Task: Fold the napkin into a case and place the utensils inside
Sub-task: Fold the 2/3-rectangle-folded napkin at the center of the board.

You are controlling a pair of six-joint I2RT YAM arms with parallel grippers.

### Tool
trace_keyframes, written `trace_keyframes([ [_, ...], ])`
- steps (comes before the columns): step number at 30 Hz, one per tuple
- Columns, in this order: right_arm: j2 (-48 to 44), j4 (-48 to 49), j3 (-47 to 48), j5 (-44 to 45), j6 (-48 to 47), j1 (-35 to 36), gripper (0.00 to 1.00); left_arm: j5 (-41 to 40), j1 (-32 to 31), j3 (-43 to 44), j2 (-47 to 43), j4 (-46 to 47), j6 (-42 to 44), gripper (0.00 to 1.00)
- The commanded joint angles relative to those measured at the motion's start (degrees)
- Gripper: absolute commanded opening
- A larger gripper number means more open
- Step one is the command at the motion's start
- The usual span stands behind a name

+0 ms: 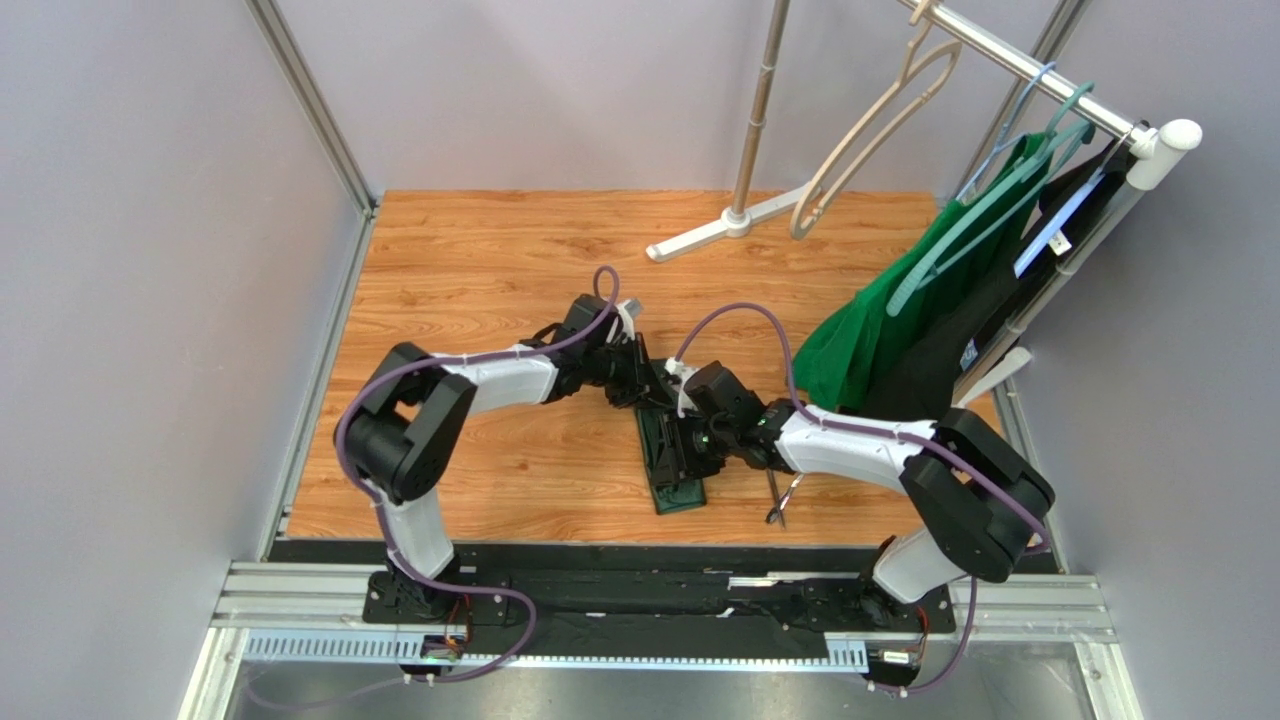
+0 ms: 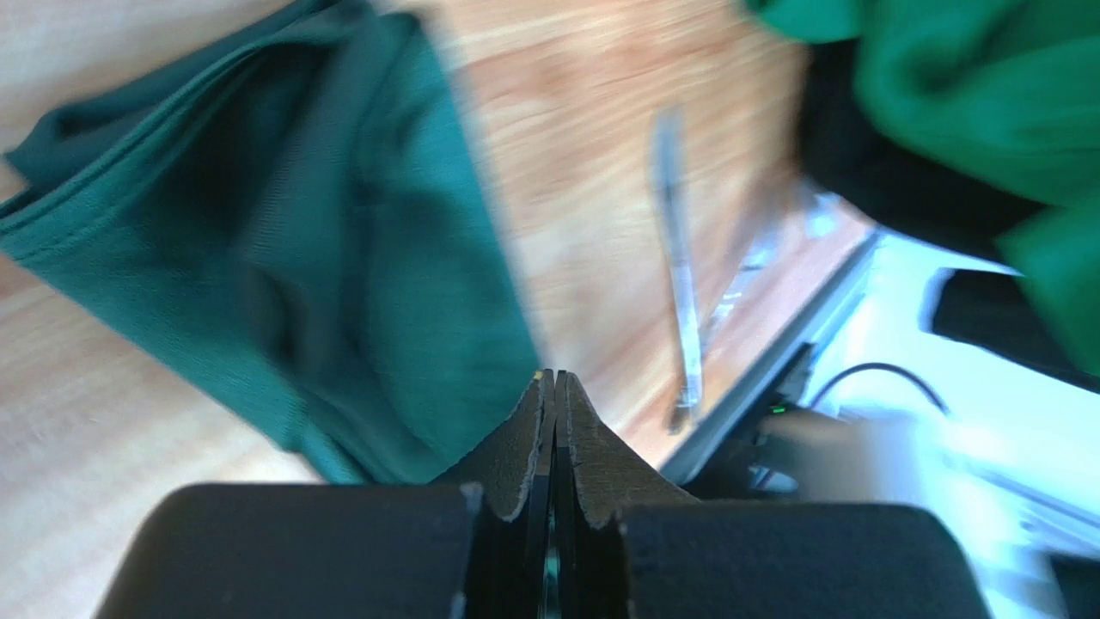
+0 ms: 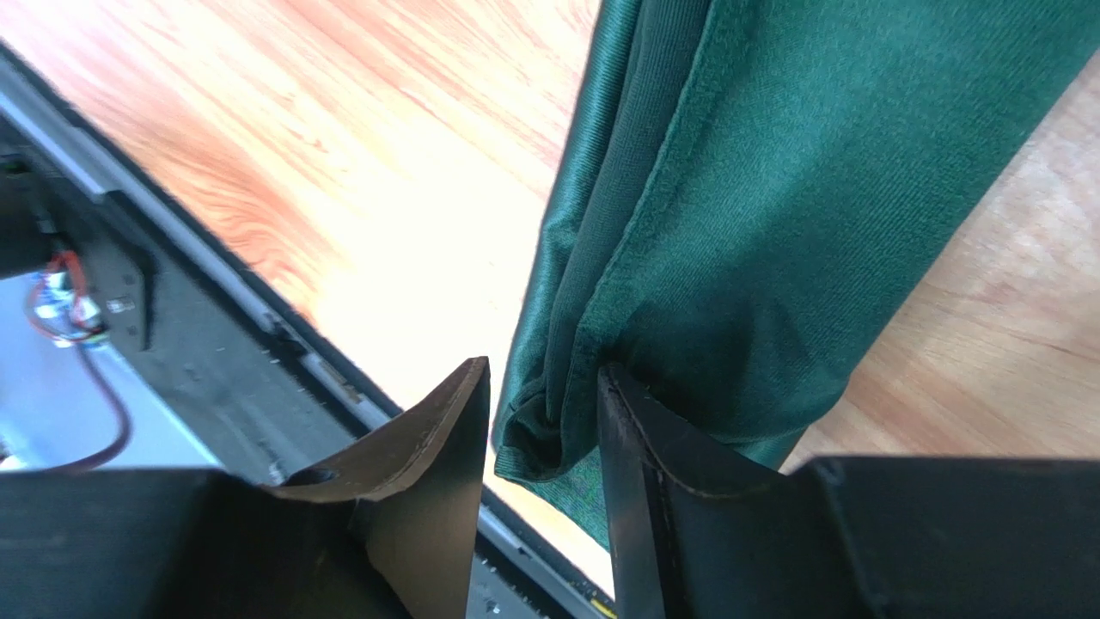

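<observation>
Table (image 1: 496,270): is carrying the napkin and utensils near its front edge.
Garment (image 1: 872,338): is hanging at the right.
Napkin (image 1: 672,477): is lying folded into a narrow strip between both grippers.
Right gripper (image 3: 542,369): fingers are standing apart, a bunched napkin edge sitting loose between them.
Left gripper (image 2: 555,381): fingers are pressing together on nothing, by the napkin's far end.
Utensils (image 1: 778,503): are lying right of the napkin, apart from it.

It has the look of a robotics lab test cell rather than a home: plain grey panel walls (image 1: 150,300) and aluminium frame posts (image 1: 308,98) box in a wood-grain tabletop (image 1: 481,255). A left arm (image 1: 451,390) and a right arm (image 1: 872,443) are bolted to a slotted metal rail (image 1: 631,600) at the near edge. Purple cables (image 1: 747,311) loop off them, and a clothes rail (image 1: 1052,80) with hangers (image 1: 879,113) stands to one side.
</observation>
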Motion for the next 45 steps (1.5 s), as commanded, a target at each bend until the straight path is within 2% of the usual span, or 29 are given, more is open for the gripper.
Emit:
trace_keyframes([
  [1, -3.37, 2.49, -0.27, -4.11, 1.89, -2.01, 0.4, 0.77, 0.35, 0.94, 4.21, -0.13, 3.14, 0.03],
  [7, -6.01, 2.05, 0.25, -7.54, 1.98, -7.36, 0.38, -0.57, 2.9, 0.86, 5.53, -2.09, 6.41, 0.02],
  [8, -4.96, 2.05, 1.47, -8.5, 1.72, -8.08, 0.3, -0.3, 2.9, 0.86, 5.62, -2.09, 6.67, 0.02],
  [10, -1.9, 2.48, 2.62, -11.4, 1.11, -9.05, 0.23, 0.23, 2.9, 1.12, 5.97, -2.0, 7.02, 0.02],
  [11, -1.09, 3.01, 3.67, -12.11, 1.01, -8.96, 0.11, 0.31, 2.99, 1.03, 6.41, -2.09, 7.02, 0.02],
  [13, 1.71, 5.81, 3.77, -15.01, 2.67, -8.61, 0.0, -0.04, 2.99, 0.68, 6.85, -2.09, 6.76, 0.01],
  [16, 4.88, 8.81, 2.9, -16.86, 3.47, -6.6, 0.0, 0.05, 3.08, -0.37, 7.82, -0.25, 5.62, 0.01],
  [18, 6.55, 14.85, -1.29, -18.51, 6.36, -6.24, 0.0, 0.23, 3.34, -0.81, 8.61, 0.37, 4.83, 0.0],
  [19, 7.52, 20.88, -2.63, -19.4, 7.59, -6.24, 0.0, 0.05, 3.52, -0.99, 8.61, 0.9, 4.65, 0.0],
  [22, 12.0, 27.24, -7.72, -21.78, 9.97, -6.24, 0.0, -0.04, 4.31, -1.25, 9.05, 1.17, 4.56, 0.0],
  [24, 10.61, 27.19, -9.05, -21.7, 8.5, -6.24, 0.0, 0.05, 4.75, -0.81, 9.31, 0.47, 5.35, 0.0],
  [28, 2.71, 16.15, -7.48, -19.59, 4.19, -6.32, 0.0, 0.48, 5.63, 0.24, 9.23, -1.38, 6.67, 0.0],
  [32, -3.45, 9.87, -3.79, -16.86, 1.45, -7.03, 0.0, 2.16, 5.72, 0.86, 8.0, -1.91, 7.37, 0.0],
  [35, -1.62, 11.36, -3.7, -16.68, 1.98, -7.47, 0.0, 2.16, 5.72, 1.21, 6.94, -2.0, 7.99, 0.0],
  [38, 3.29, 18.82, -7.47, -16.25, 2.42, -7.47, 0.0, 2.51, 5.72, 1.47, 6.33, -2.09, 8.96, 0.0],
  [41, 8.04, 20.41, -10.37, -14.75, 1.54, -7.47, 0.0, 4.35, 5.72, 3.05, 6.15, -3.75, 9.83, 0.0],
  [43, 7.27, 22.34, -12.39, -15.8, 2.42, -7.47, 0.0, 5.32, 5.72, 4.19, 5.19, -4.81, 10.54, 0.04],
  [45, 3.5, 17.99, -11.88, -14.15, 1.46, -7.47, 0.0, 5.06, 5.72, 4.99, 2.03, -7.78, 11.76, 0.17],
])
